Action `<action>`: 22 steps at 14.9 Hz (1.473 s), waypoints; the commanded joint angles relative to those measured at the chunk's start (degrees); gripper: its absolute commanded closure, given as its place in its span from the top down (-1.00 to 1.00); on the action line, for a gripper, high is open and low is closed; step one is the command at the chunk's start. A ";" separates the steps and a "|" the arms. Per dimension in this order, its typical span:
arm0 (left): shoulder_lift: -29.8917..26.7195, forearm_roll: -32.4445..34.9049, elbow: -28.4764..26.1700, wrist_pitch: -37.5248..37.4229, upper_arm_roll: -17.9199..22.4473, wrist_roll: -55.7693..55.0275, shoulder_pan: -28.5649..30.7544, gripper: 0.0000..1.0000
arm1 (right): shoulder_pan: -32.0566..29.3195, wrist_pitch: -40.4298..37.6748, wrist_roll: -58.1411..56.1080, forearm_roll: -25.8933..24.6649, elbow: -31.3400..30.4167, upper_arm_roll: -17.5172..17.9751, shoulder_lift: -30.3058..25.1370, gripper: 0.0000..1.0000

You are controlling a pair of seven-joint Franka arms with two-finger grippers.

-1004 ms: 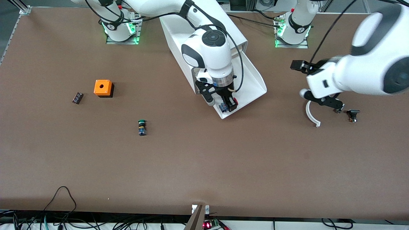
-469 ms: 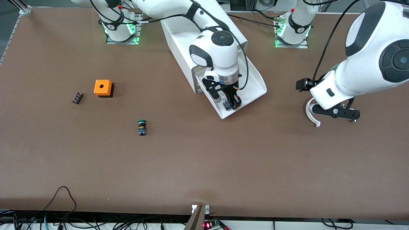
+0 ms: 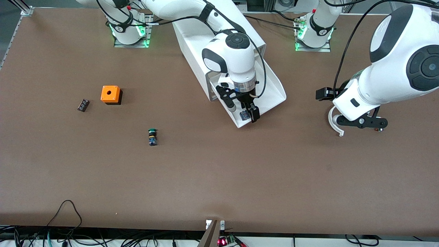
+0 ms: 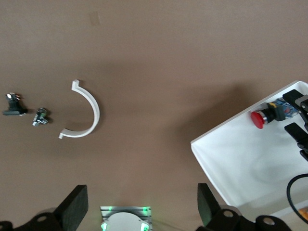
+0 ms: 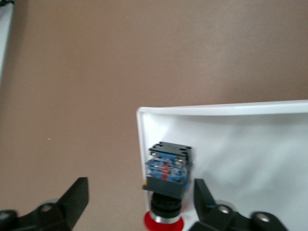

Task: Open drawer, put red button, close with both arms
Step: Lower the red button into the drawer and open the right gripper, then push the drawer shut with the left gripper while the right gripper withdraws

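The right gripper [image 3: 247, 110] hung over the near corner of the drawer [image 3: 271, 90], its fingers [image 5: 77, 199] spread wide and holding nothing. Between them, untouched, the red button [image 5: 166, 185] lay on its side on the drawer's floor, close to the corner wall, its blue base pointing toward the rim. The drawer stood pulled out from the white cabinet [image 3: 192, 37].

The left gripper [image 3: 362, 122] hovered over the table [image 3: 219, 178] toward the left arm's end, above a white curved piece [image 4: 84, 110] and two small dark parts [image 4: 24, 109], jaws parted and empty.

Elsewhere on the brown table sat an orange box [image 3: 110, 94], a small black component [image 3: 83, 105], and a green-capped button [image 3: 152, 136] nearer the front camera.
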 commanded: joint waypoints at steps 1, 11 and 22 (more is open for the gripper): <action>0.32 -3.63 -1.28 2.87 -0.02 -4.90 0.18 1.00 | -2.25 -3.52 -3.53 -0.56 3.17 0.39 -0.97 1.00; -0.21 -3.91 -19.21 31.42 -0.81 -21.50 -1.49 1.00 | -17.72 -17.04 -45.61 19.12 2.13 1.27 -9.85 1.00; 0.32 -2.85 -38.64 57.12 -0.73 -37.61 -9.22 1.00 | -37.77 -21.98 -101.69 24.05 -23.08 0.22 -25.75 1.00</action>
